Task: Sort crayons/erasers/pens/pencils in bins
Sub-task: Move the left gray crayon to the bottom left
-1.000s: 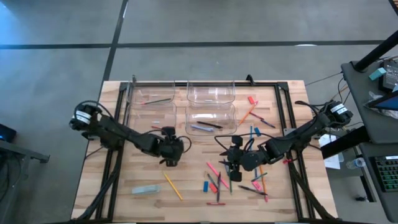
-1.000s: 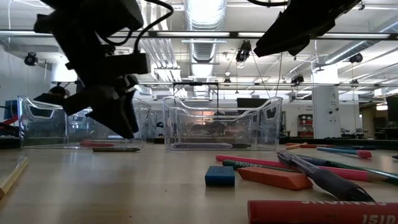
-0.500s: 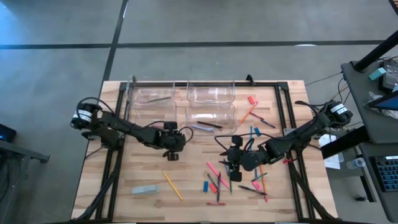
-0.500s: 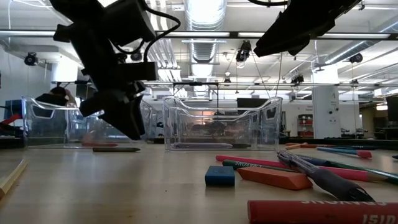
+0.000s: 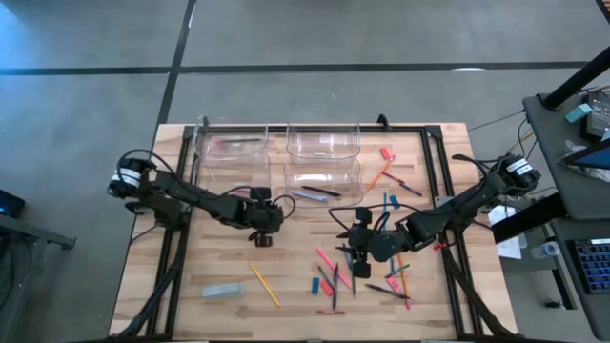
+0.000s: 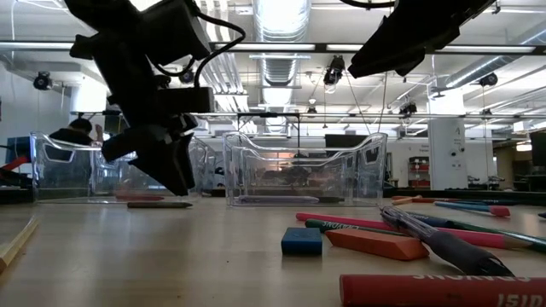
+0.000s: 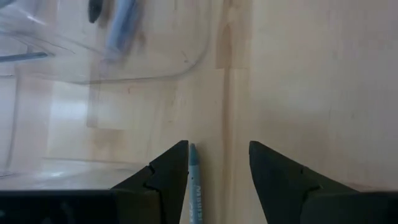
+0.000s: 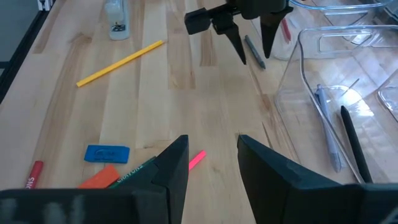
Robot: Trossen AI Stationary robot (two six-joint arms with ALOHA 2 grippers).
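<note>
My left gripper [image 5: 260, 232] hangs open just above the table, in front of the clear bins [image 5: 324, 181]. A teal stick [image 8: 255, 52] lies flat on the wood between its two fingers [image 7: 217, 155], close to one of them; I see no touch. My right gripper [image 5: 354, 261] hovers open well above the heap of pens, pencils, crayons and erasers [image 5: 367, 276], and a pink stick [image 8: 196, 158] shows on the table below its fingers [image 8: 211, 149]. The near middle bin holds two pens [image 8: 339, 140].
Four clear bins [image 5: 233, 145] stand in a block at the table's far middle. A yellow pencil [image 5: 265, 284] and a pale block [image 5: 222, 290] lie near left. A blue eraser [image 6: 301, 241] and an orange eraser [image 6: 375, 244] lie near the front. More sticks [image 5: 389, 173] lie far right.
My left gripper has moved a little toward the table's far edge, closer to the bins, staying open at the same height.
</note>
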